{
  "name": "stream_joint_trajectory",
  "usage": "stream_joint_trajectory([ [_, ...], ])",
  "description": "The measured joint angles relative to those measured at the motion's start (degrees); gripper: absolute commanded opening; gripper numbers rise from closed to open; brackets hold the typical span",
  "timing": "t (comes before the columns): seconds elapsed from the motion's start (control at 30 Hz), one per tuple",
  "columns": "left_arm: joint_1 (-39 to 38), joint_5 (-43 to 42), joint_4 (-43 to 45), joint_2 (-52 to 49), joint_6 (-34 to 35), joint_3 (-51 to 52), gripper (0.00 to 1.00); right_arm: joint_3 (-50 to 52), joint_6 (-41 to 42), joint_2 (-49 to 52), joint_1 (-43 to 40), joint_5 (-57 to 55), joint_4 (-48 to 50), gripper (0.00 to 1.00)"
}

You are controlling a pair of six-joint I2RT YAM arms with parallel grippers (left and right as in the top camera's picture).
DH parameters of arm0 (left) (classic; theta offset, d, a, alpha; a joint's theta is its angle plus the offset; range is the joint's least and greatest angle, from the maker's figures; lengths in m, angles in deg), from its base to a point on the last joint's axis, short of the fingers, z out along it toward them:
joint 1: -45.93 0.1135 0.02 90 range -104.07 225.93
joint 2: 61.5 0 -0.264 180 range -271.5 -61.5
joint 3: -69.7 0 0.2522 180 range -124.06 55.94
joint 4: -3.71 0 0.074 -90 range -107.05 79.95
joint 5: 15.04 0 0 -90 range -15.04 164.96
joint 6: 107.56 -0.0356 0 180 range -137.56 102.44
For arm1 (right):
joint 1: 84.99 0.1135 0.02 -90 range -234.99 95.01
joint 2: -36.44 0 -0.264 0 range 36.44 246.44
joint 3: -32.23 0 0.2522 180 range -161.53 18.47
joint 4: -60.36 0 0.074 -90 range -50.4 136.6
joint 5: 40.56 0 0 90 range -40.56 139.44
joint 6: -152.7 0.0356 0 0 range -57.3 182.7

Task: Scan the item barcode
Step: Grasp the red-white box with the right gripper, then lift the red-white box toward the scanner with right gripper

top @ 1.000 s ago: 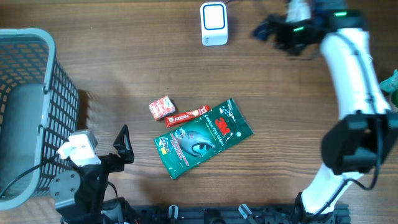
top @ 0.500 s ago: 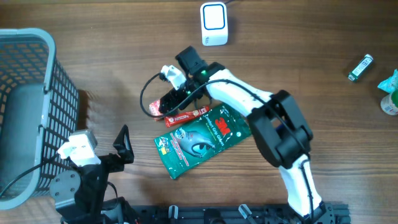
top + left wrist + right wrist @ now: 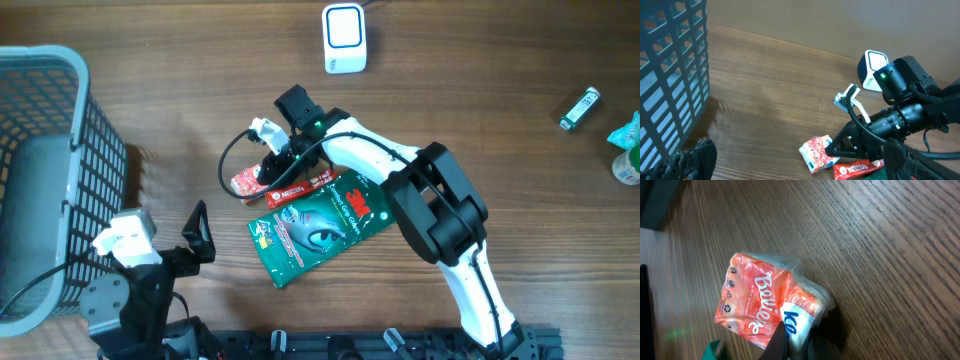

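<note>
A small orange tissue pack lies on the wooden table left of a red Nescafe stick and a green 3M packet. My right gripper is shut on the pack's right end. In the right wrist view the pack shows white and blue lettering, pinched between the dark fingers. The left wrist view has the pack under those fingers. The white scanner stands at the back centre. My left gripper rests open near the front left, holding nothing.
A grey mesh basket fills the left side. A small green tube and a teal object lie at the far right edge. A black cable loops beside the right gripper.
The right arm swung from the back right by the scanner down to the tissue pack and its jaws closed on it. The left arm has not moved.
</note>
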Motion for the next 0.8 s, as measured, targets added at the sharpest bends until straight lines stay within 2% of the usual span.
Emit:
stream_joint_trajectory([
  [0.13, 0.0, 0.0, 0.0, 0.0, 0.0, 0.0, 1.0, -0.8, 5.0, 0.3, -0.3, 0.0, -0.9, 0.04],
  [0.2, 0.0, 0.0, 0.0, 0.0, 0.0, 0.0, 1.0, -2.3, 10.2, 0.3, -1.5, -0.1, -6.4, 0.04],
  [0.27, 0.0, 0.0, 0.0, 0.0, 0.0, 0.0, 1.0, -2.9, 17.8, -0.5, -4.8, -0.3, -12.0, 0.04],
  [0.37, 0.0, 0.0, 0.0, 0.0, 0.0, 0.0, 1.0, -2.9, 33.6, -5.2, -13.6, -2.4, -23.1, 0.04],
  [0.43, 0.0, 0.0, 0.0, 0.0, 0.0, 0.0, 1.0, -2.9, 40.1, -9.4, -19.1, -2.1, -27.2, 0.04],
  [0.57, 0.0, 0.0, 0.0, 0.0, 0.0, 0.0, 1.0, -2.9, 45.5, -13.4, -24.2, 0.3, -31.6, 0.04],
  [0.63, 0.0, 0.0, 0.0, 0.0, 0.0, 0.0, 1.0, -2.9, 45.9, -13.4, -24.2, -4.0, -33.4, 0.05],
  [0.67, 0.0, 0.0, 0.0, 0.0, 0.0, 0.0, 1.0, -2.9, 45.9, -13.4, -24.2, -7.4, -35.1, 0.08],
  [0.7, 0.0, 0.0, 0.0, 0.0, 0.0, 0.0, 1.0, -2.9, 45.9, -13.4, -24.2, -10.9, -36.6, 0.41],
  [0.73, 0.0, 0.0, 0.0, 0.0, 0.0, 0.0, 1.0, -2.9, 45.9, -13.4, -24.2, -15.0, -37.2, 0.58],
  [0.8, 0.0, 0.0, 0.0, 0.0, 0.0, 0.0, 1.0, -2.9, 46.1, -13.4, -24.2, -22.7, -36.3, 0.6],
])
